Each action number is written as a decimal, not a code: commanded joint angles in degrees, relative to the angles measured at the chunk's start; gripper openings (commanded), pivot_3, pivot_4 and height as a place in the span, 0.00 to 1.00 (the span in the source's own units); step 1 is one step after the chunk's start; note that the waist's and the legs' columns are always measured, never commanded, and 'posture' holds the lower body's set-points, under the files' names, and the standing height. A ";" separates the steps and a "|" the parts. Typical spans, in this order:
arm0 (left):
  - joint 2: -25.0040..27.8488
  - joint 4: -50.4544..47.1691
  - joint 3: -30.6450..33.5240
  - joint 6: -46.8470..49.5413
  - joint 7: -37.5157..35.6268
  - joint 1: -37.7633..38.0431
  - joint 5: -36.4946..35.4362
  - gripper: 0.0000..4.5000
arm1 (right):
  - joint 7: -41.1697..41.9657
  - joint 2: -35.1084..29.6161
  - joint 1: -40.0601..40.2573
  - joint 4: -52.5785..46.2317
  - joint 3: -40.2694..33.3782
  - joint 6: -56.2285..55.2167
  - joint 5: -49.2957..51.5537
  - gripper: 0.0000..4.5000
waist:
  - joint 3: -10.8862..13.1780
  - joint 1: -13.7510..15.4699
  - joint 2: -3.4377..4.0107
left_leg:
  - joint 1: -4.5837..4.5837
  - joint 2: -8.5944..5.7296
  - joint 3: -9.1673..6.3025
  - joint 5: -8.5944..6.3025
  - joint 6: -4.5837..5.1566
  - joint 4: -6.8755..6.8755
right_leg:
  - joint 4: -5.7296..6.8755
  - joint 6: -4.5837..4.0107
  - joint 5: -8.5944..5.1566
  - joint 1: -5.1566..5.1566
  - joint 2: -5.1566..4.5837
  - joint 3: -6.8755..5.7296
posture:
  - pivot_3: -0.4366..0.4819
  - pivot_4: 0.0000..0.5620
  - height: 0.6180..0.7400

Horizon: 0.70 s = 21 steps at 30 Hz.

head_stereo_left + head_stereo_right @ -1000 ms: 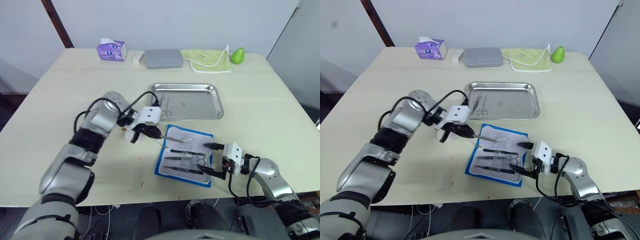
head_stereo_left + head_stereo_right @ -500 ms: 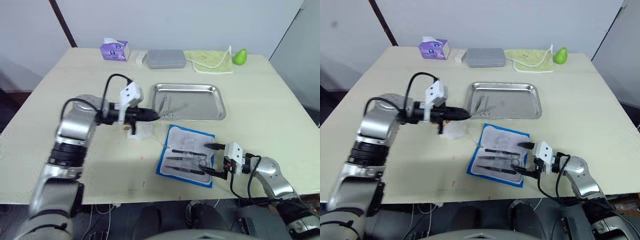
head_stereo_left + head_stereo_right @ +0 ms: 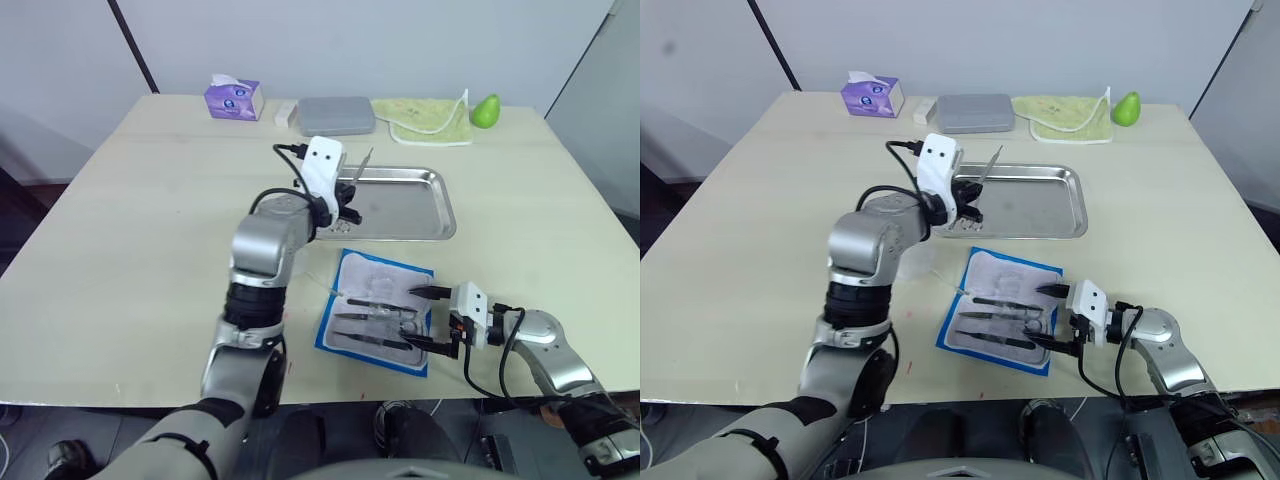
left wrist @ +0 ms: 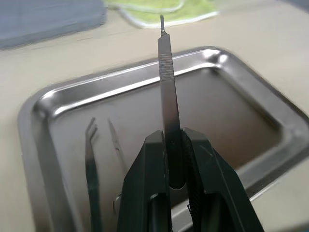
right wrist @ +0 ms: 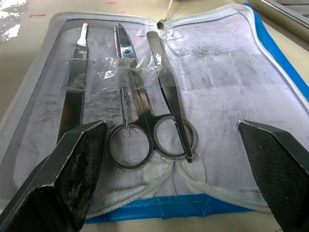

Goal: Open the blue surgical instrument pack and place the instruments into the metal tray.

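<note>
The blue surgical instrument pack [image 3: 378, 312] lies unfolded near the table's front edge, pale lining up. Four instruments stay strapped in it: a flat handle [image 5: 74, 94], a thin rod, scissors [image 5: 129, 104] and forceps [image 5: 166, 92]. My right gripper [image 3: 424, 319] is open at the pack's right edge, its fingers spread on either side of the ring handles. My left gripper [image 4: 172, 140] is shut on a slim ribbed metal instrument [image 4: 167, 77], held above the left part of the metal tray [image 3: 415, 205]. Two thin instruments [image 4: 91, 159] lie in that tray.
Along the far edge stand a purple tissue box [image 3: 233, 98], a small white block [image 3: 285, 113], a matte grey case [image 3: 336, 115], a green cloth [image 3: 428, 118] and a green pear [image 3: 487, 110]. Bare tabletop spreads to the left and right of the tray.
My left gripper has swung from the left of the pack up and right over the tray's left end, still shut on the slim instrument. The right gripper has stayed put.
</note>
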 commanded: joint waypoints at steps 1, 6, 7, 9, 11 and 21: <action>-4.22 5.85 2.58 -2.04 8.29 -3.36 1.65 0.00 | -1.12 -2.42 3.42 6.07 3.30 6.34 -6.92 1.00 | 0.06 0.06 0.05 | -0.02 0.00 -0.05 0.00 0.00 0.00 | 0.00 0.00 0.00 0.00 0.00 -0.04 | 0.48 0.27 0.97; -7.18 13.27 2.54 -6.69 12.90 -4.96 2.36 0.00 | -1.37 -2.98 4.40 3.83 3.16 7.60 -6.59 1.00 | 0.19 -0.01 0.20 | -0.05 -0.05 -0.03 0.00 0.00 -0.01 | -0.01 0.00 0.00 -0.02 0.00 -0.03 | 0.48 0.27 0.97; -7.35 14.12 2.15 -8.02 13.18 -5.00 2.47 0.00 | -1.46 -3.05 4.60 3.47 3.14 7.79 -6.52 1.00 | 0.20 0.04 0.21 | -0.05 -0.05 -0.03 0.00 -0.01 -0.01 | -0.02 0.00 0.00 -0.02 0.00 -0.04 | 0.48 0.27 0.97; -8.24 16.33 2.39 -8.94 14.27 -5.40 2.19 0.00 | -1.67 -3.24 4.99 2.60 3.18 8.29 -6.38 1.00 | 0.21 0.13 0.22 | -0.07 -0.07 -0.04 0.00 -0.01 -0.02 | -0.03 0.00 0.00 -0.02 -0.01 -0.05 | 0.48 0.27 0.97; -9.02 18.83 2.65 -10.49 16.07 -5.68 2.38 0.00 | -1.88 -3.40 5.22 1.75 3.20 8.88 -6.21 1.00 | 0.21 0.18 0.21 | -0.08 -0.09 -0.04 0.00 -0.01 -0.05 | -0.06 0.01 0.00 -0.02 -0.04 -0.06 | 0.48 0.27 0.97; -10.91 24.69 2.80 -13.84 19.30 -5.96 1.59 0.00 | -2.40 -3.36 5.02 1.06 3.19 10.03 -5.98 1.00 | 0.25 0.20 0.20 | -0.10 -0.31 -0.10 0.00 -0.02 -0.12 | -0.08 0.09 -0.05 -0.03 -0.22 -0.11 | 0.48 0.27 0.97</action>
